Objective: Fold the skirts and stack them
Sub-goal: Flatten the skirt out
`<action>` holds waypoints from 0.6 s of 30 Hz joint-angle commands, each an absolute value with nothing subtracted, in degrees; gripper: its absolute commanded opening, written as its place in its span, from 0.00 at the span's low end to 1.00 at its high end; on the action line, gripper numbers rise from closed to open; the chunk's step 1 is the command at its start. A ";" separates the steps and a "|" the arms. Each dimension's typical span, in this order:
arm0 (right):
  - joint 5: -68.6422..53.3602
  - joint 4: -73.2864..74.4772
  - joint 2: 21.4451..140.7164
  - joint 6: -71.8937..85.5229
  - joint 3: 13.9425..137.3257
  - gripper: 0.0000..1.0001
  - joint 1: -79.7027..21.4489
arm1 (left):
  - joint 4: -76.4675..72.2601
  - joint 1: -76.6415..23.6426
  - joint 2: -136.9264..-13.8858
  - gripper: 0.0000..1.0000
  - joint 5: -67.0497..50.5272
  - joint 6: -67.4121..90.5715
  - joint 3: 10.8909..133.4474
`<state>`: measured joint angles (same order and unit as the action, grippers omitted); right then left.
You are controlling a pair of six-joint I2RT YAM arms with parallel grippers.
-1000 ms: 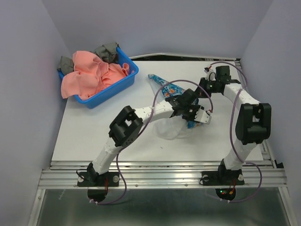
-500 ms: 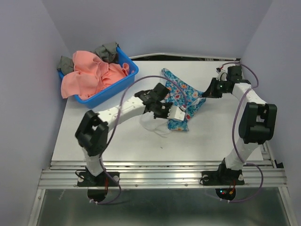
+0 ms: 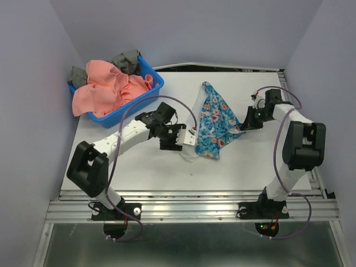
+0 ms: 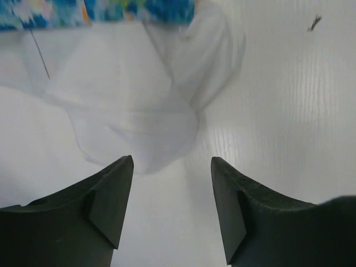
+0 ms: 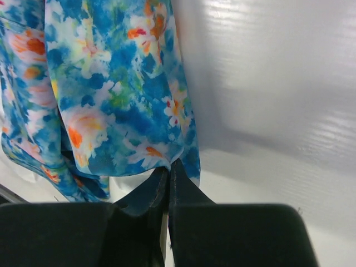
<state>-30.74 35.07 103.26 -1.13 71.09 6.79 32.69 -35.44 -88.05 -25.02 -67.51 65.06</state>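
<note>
Swung back toward the blue basket (image 3: pixel 136 104) where the salmon-pink skirt (image 3: pixel 108 86) sits heaped, the left gripper (image 3: pixel 188 138) has let go and now hangs wide open, holding nothing. Its fingers (image 4: pixel 108 200) sit just short of the white lining (image 4: pixel 133 117) of the blue floral skirt (image 3: pixel 217 119), now spread flatter mid-table (image 3: pixel 139 161). Over on the right, the right gripper (image 5: pixel 168 167) is pinched tight on that skirt's edge.

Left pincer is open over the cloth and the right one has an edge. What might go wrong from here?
1. The right pincer pinches only a thin edge of the blue floral skirt, so a firm pull may slip it free.
2. The left pincer hangs open over the white lining, which sticks out crumpled. Closing there may catch the lining alone and leave the fold uneven.
</note>
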 commanded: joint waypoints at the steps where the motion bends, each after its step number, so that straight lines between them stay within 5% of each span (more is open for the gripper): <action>1: -29.80 35.86 100.81 -1.85 70.14 0.01 7.21 | 25.58 -43.76 -92.00 0.70 -27.16 -59.60 73.99; 9: -26.64 35.77 98.70 -1.58 69.26 0.01 7.21 | 27.59 -48.16 -110.21 0.65 -25.40 -47.90 88.59; 18: -23.39 35.77 98.17 -3.33 67.59 0.01 7.21 | 26.37 -47.81 -112.75 0.64 -19.70 -47.37 85.70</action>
